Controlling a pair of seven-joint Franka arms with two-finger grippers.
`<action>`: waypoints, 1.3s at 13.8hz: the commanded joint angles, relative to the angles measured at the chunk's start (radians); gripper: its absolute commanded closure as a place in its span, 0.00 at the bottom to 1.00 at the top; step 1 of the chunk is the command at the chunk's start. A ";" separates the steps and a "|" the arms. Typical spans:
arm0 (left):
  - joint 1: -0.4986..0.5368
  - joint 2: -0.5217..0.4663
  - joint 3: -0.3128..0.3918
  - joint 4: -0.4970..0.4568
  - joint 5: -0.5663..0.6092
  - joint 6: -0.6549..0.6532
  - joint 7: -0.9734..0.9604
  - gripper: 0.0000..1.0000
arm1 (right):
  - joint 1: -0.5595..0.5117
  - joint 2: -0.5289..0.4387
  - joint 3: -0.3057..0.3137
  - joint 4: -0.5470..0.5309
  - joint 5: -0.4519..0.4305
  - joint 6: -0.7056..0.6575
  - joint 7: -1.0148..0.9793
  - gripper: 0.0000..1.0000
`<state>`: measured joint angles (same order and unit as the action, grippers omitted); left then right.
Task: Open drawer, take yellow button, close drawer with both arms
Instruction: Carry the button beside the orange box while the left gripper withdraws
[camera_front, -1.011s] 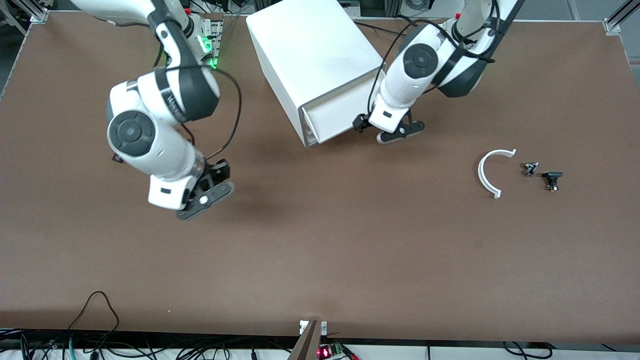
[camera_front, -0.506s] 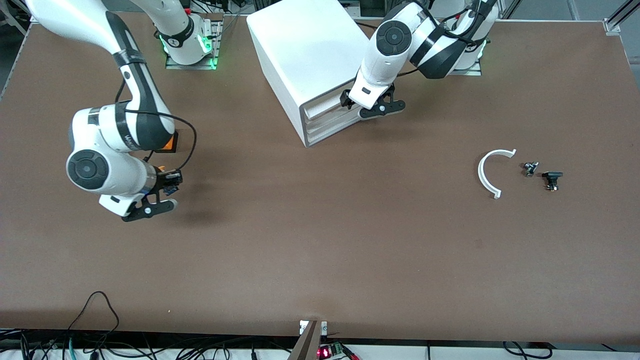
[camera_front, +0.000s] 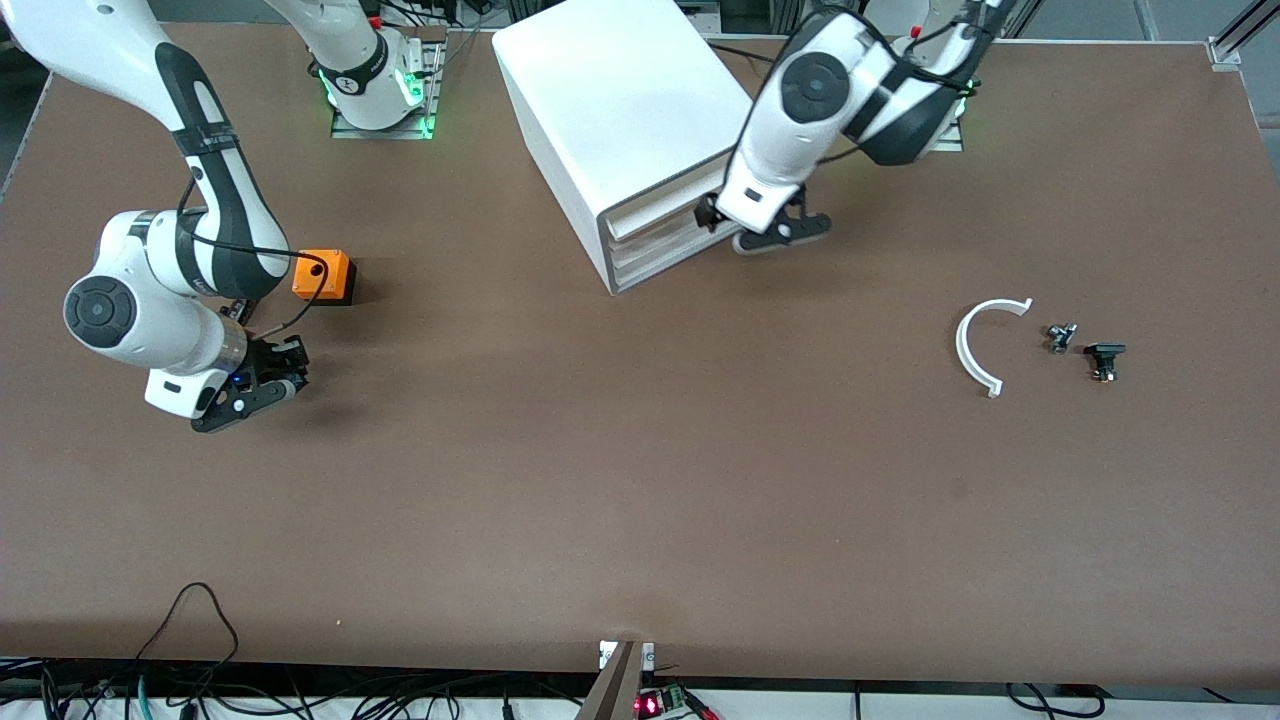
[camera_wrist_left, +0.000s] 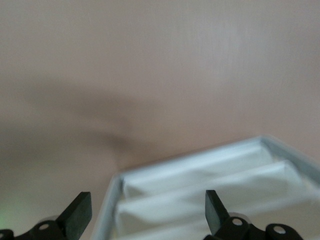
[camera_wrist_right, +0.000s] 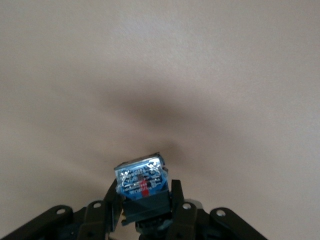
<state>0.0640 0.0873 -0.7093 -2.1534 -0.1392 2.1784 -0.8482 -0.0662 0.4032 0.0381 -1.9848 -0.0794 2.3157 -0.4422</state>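
The white cabinet (camera_front: 630, 110) stands at the table's back middle. Its uppermost drawer (camera_front: 650, 213) sits flush with the two below it. My left gripper (camera_front: 762, 228) hovers just in front of the drawer fronts at the cabinet's corner, open and empty. In the left wrist view (camera_wrist_left: 147, 220) its fingers are wide apart with the cabinet's front (camera_wrist_left: 200, 195) between them. My right gripper (camera_front: 250, 385) is low over the table toward the right arm's end, shut on the button (camera_wrist_right: 140, 180), whose blue part faces the camera. The orange cap is hidden.
An orange cube with a hole (camera_front: 322, 276) sits on the table beside the right arm. A white curved piece (camera_front: 978, 345) and two small dark parts (camera_front: 1060, 337) (camera_front: 1103, 358) lie toward the left arm's end. Cables hang at the front edge.
The uppermost drawer, pulled out a second ago, is now shut. My left gripper has shifted along the cabinet's front. My right gripper carried the button toward its end of the table, uncovering the orange cube.
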 joint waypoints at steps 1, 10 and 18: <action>0.025 -0.017 0.192 0.075 -0.019 -0.023 0.290 0.00 | -0.024 -0.064 0.019 -0.202 -0.002 0.216 -0.027 0.77; 0.034 -0.087 0.530 0.414 0.127 -0.472 0.805 0.00 | -0.035 -0.104 0.049 -0.209 0.073 0.179 0.072 0.00; 0.049 -0.098 0.533 0.438 0.128 -0.528 0.801 0.00 | 0.040 -0.119 0.174 0.423 0.069 -0.687 0.552 0.00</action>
<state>0.1066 -0.0195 -0.1789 -1.7439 -0.0340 1.6748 -0.0532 -0.0391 0.2691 0.2122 -1.6716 -0.0182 1.7590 0.0353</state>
